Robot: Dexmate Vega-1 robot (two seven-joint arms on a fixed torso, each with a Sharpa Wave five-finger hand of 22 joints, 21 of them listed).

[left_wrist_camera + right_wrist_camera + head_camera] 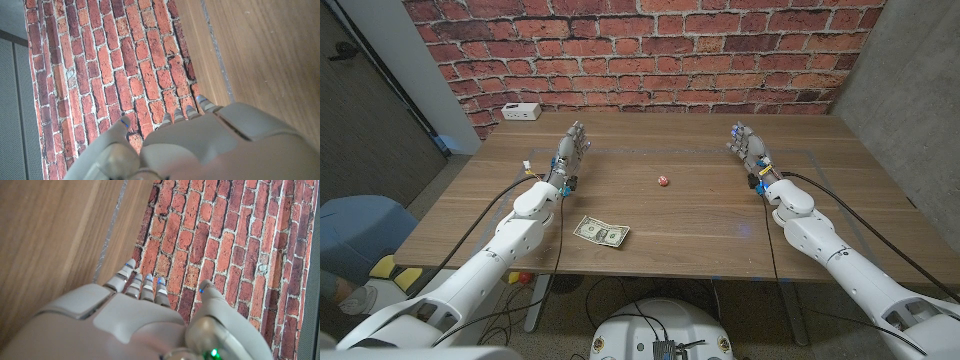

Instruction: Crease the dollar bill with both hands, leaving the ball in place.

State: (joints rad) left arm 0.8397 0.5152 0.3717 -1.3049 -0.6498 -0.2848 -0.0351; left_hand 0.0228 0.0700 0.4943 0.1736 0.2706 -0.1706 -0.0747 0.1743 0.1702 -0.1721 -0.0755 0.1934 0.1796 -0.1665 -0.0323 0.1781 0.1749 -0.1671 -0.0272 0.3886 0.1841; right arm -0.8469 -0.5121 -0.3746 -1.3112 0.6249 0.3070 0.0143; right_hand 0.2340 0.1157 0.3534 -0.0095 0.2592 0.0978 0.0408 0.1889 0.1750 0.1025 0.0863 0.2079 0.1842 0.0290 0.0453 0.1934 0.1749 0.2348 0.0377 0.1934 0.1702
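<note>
- Fingers of the white left hand are apart & hold nothing, head view; same for the white right hand, fingers spread, nothing in them. Both hands sit toward the far side of the brown wooden tabletop, well apart.
- Head view, cont.: the green paper dollar bill lies flat near the front edge, closer to the left arm, well back from both hands. Small red ball sits mid-tabletop, between the hands, apart from the bill. White box at the far left corner by the red brick wall.
- Left wrist view: palm side of the left hand, fingertips pointing at the brick wall over the tabletop; nothing gripped.
- Right wrist view: right hand likewise, fingertips toward the wall, nothing held.
- Risks, my read: task not begun. Right hand must cross toward the bill, and its path runs near the ball, so a sweep could knock it rolling. Thin flat bill may slide off the front edge if pushed rather than pinned, or crease crooked if the hands press unevenly.
</note>
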